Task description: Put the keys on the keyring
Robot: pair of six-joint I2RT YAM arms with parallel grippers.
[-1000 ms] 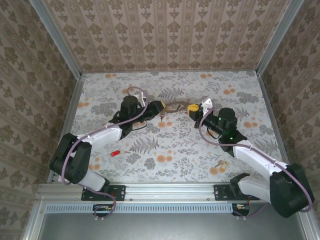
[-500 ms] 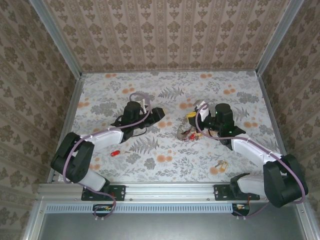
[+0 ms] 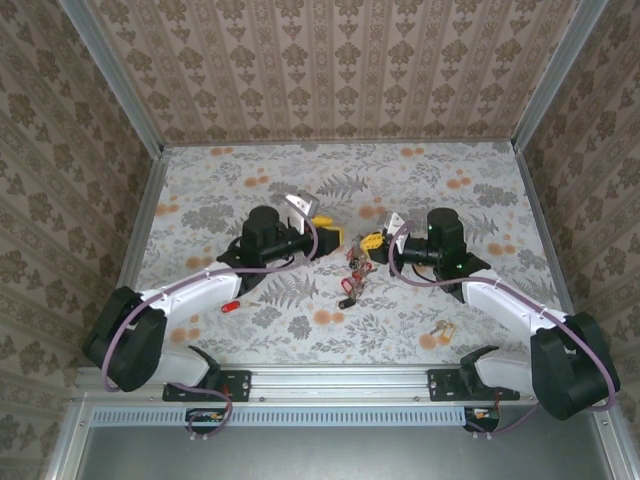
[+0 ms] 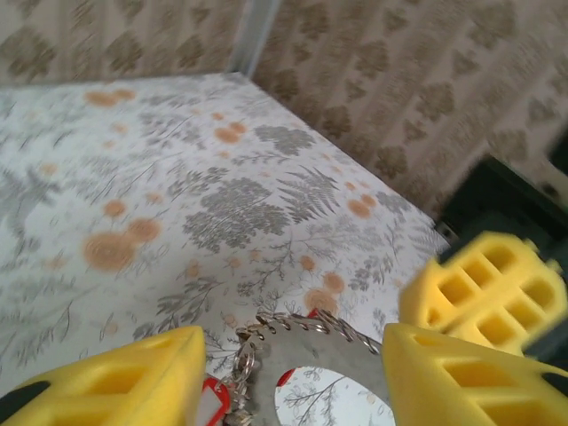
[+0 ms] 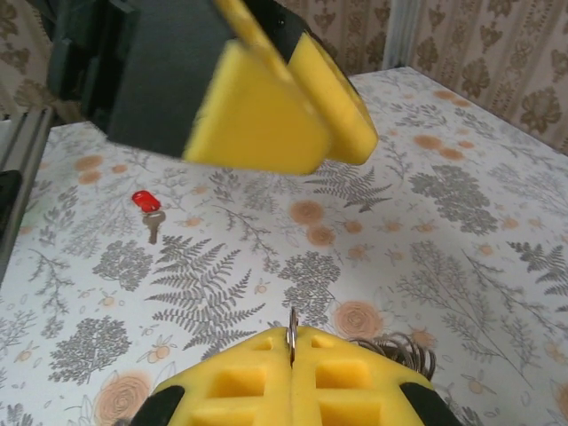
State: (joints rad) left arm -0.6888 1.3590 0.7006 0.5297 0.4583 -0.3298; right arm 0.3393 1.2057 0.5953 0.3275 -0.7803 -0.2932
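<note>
My right gripper (image 5: 291, 342) is shut on the thin edge of the grey toothed keyring (image 4: 324, 353), holding it above the table between the two arms. Red-headed keys (image 3: 350, 280) dangle from it on small wire rings (image 5: 401, 349). My left gripper (image 4: 293, 359) is open, with its yellow fingers a little short of the ring and a gap showing on the left side. In the top view the left gripper (image 3: 325, 238) faces the right gripper (image 3: 372, 243) closely. One loose red-headed key (image 3: 230, 306) lies on the table near the left arm and appears as the red key (image 5: 145, 204) in the right wrist view.
A small bunch of brass keys (image 3: 440, 330) lies on the floral table near the right arm's base. Patterned walls with metal corner posts (image 3: 120, 90) enclose the table on three sides.
The left gripper let go of the ring, drew back, and has returned to a little short of it. The right gripper has carried the ring and hanging keys nearer and to the left.
</note>
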